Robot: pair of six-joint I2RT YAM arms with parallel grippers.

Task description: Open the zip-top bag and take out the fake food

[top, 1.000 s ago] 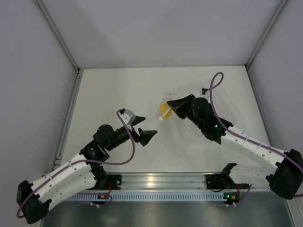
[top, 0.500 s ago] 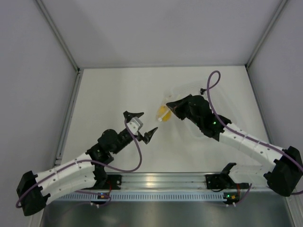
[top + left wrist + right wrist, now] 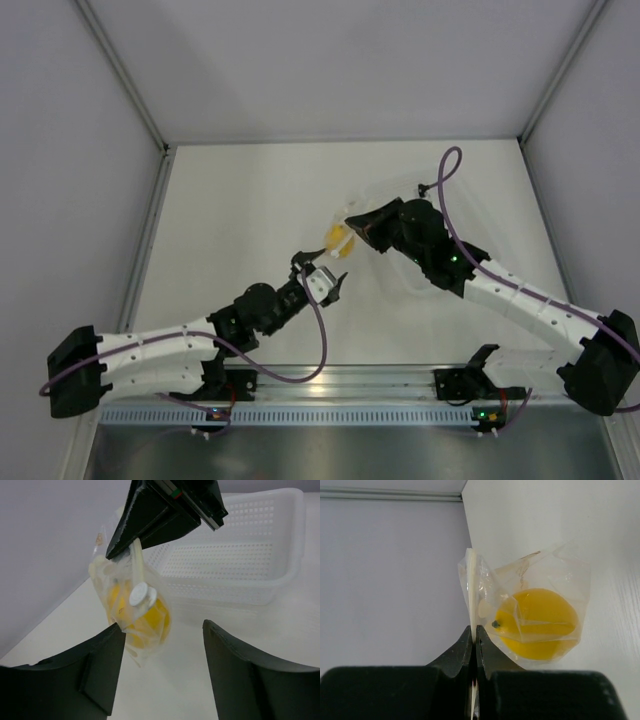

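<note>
Top view, centre of frame: right hand [image 3: 350,222] pressed together on the top edge of a small clear crinkly plastic zip-top bag [image 3: 338,240], held above the white table [image 3: 230,200]. Inside the bag, a smooth bright yellow lemon-shaped fake food [image 3: 339,236].

Right wrist view, bottom centre: hand [image 3: 473,630] closed flat on a narrow whitish strip of the bag [image 3: 535,575], no gap between the fingertips. Bag bulging out to the right of the pinch, yellow food [image 3: 542,622] low in it, dark stem end towards the fingers.

Left wrist view: bag [image 3: 107,577] hanging from the black wedge of the right hand [image 3: 120,550] in the upper left. Yellow food [image 3: 152,617] in the lower half of the bag, small white round disc [image 3: 140,594] in front of it. Bag not seen resting on the table here.

Left hand [image 3: 161,630] spread wide, one black finger at lower left and one at lower right, bag bottom between them. Left fingertip just beside the bag's lower edge; contact not possible to tell. Right finger well apart from the bag.

Top view: left hand [image 3: 322,272] just below and left of the bag.

Behind the bag, upper right of the left wrist view: translucent white rectangular plastic tray with perforated walls [image 3: 235,587], on the table.
</note>
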